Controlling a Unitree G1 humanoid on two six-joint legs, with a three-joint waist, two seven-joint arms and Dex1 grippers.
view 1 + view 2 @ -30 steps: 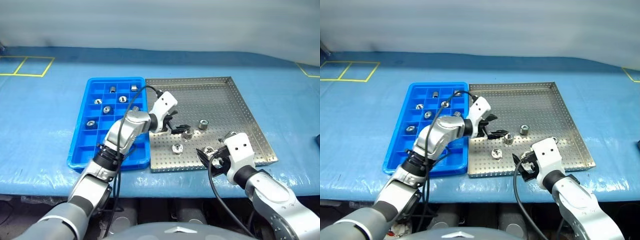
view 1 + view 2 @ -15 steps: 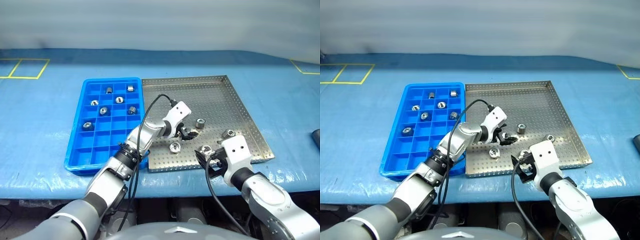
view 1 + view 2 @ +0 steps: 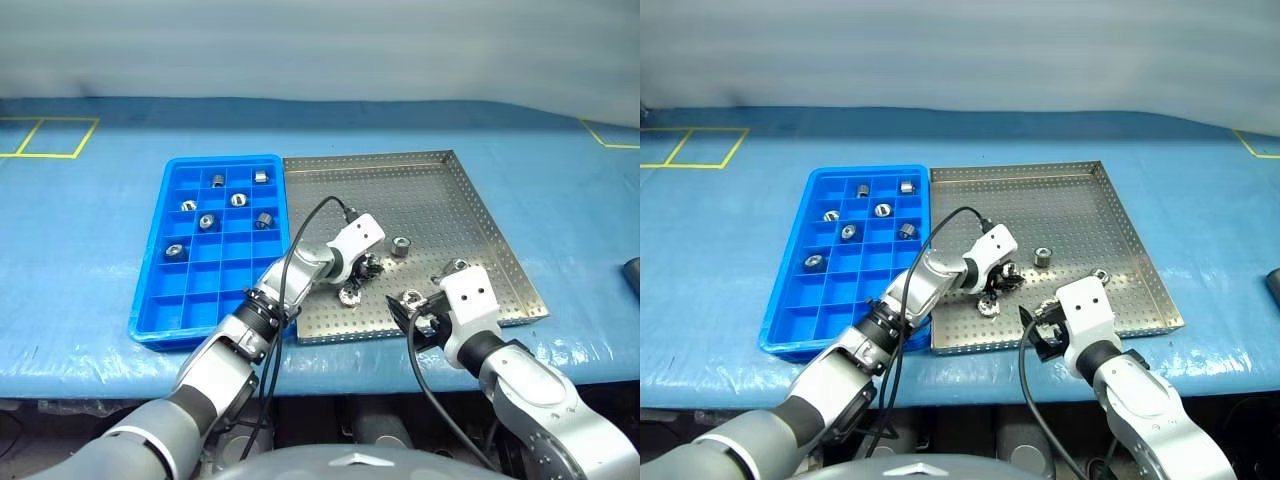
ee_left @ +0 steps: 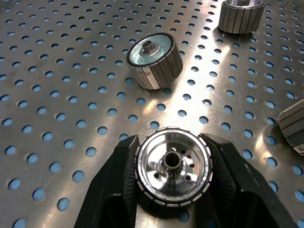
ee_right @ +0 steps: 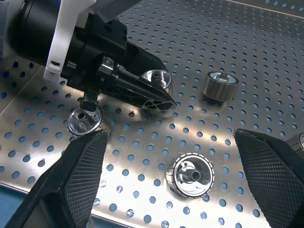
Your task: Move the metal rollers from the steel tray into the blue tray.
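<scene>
Five metal rollers point(image 3: 400, 246) are seen on the perforated floor of the steel tray point(image 3: 470, 205), which lies on the blue-covered worktop point(image 3: 90, 230) just to the right of the blue tray point(image 3: 160, 300), their long sides touching or nearly so. One roller point(image 4: 173, 165) is pinched between the two black fingers point(image 4: 118, 183) of the left gripper point(image 4: 173, 183), which is closed on its ribbed sides while the roller rests on the tray floor with its open face turned toward the wrist camera. A second roller point(image 4: 154, 60) lies tilted a little beyond it, a third point(image 4: 240, 14) stands farther off, and the edge of a fourth point(image 4: 294, 128) is visible off to one side. In the head views the left gripper point(image 3: 364, 268) is reached across from the blue tray's side into the near middle of the steel tray. The right gripper point(image 5: 175, 190) is held with its fingers point(image 5: 76, 175) spread wide above the near edge of the steel tray, nothing between them; a roller point(image 5: 191, 174) lies on the floor beneath the gap. Seven rollers point(image 3: 207, 221) are seated in separate compartments of the blue tray.
</scene>
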